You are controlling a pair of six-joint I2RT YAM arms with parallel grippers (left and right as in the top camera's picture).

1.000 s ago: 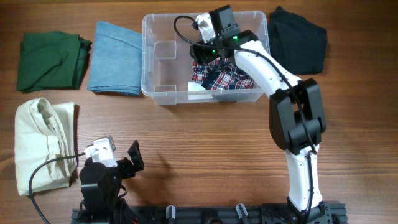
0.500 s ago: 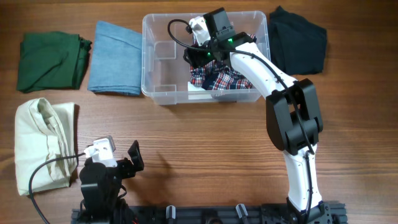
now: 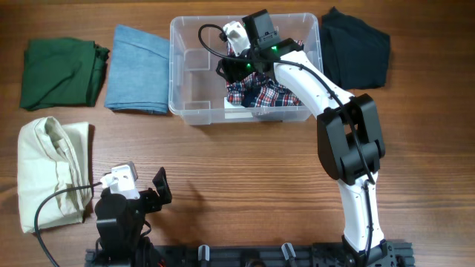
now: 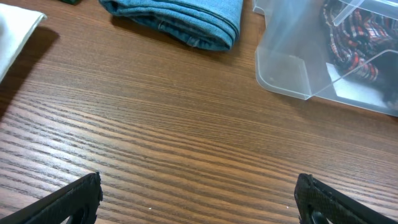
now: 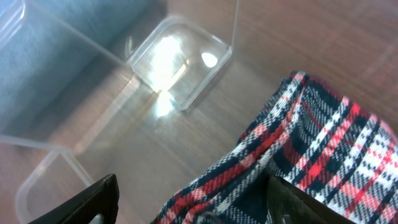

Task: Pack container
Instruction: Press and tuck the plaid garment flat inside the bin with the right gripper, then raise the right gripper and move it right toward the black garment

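The clear plastic container (image 3: 185,111) stands at the back centre of the table. A red, white and navy plaid garment (image 3: 263,95) lies in its right half. My right gripper (image 3: 234,68) is inside the container, low over the plaid's left edge. In the right wrist view its jaws (image 5: 193,211) are spread wide, with the plaid (image 5: 323,149) lying between and under them and the container's clear floor and wall (image 5: 180,62) beyond. My left gripper (image 3: 159,189) is open and empty near the front edge. Its wrist view shows open jaws (image 4: 199,199) over bare wood and the container's corner (image 4: 286,68).
A folded green garment (image 3: 59,72) and a folded blue one (image 3: 137,68) lie left of the container. A black one (image 3: 356,52) lies to its right. A cream garment (image 3: 48,174) lies at the front left, beside the left arm.
My right gripper has shifted a little to the left inside the container, over the plaid's left edge. The left arm has not moved.
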